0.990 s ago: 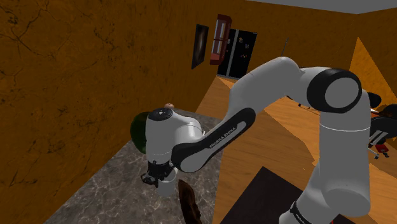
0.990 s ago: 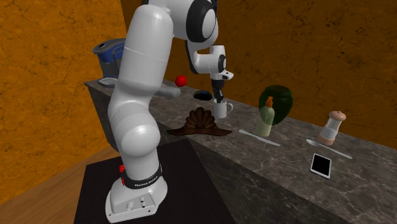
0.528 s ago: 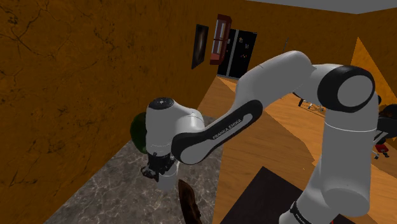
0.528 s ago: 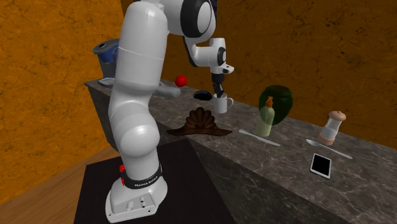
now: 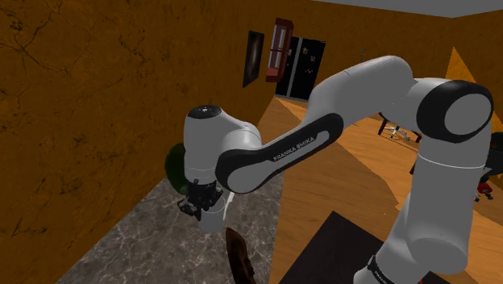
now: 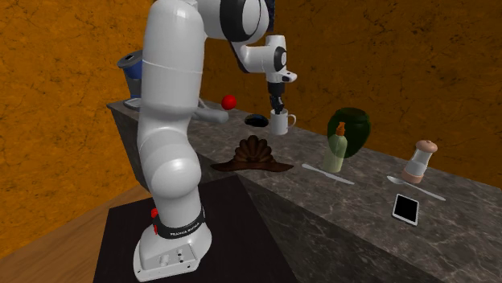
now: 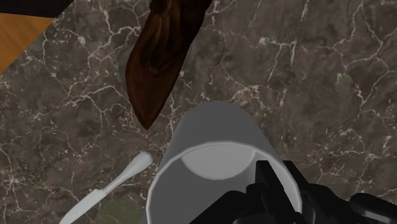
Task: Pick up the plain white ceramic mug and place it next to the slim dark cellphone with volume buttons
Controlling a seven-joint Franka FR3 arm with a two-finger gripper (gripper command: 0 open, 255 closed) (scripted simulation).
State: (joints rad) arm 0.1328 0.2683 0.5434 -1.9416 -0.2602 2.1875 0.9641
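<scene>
I'm holding the white mug (image 6: 279, 125) aloft, tool (image 6: 277, 111) pinched on its rim; heading for the cellphone (image 6: 406, 209) at lower right, it's risking slipping or clipping the bottle (image 6: 338, 150).

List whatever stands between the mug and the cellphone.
Between the mug in the gripper and the cellphone stand a green bottle and, lying flat, a white utensil. Carried high, the mug should probably clear both.

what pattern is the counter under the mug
The counter is dark marble with thin white veins, clearest in the wrist view.
</scene>
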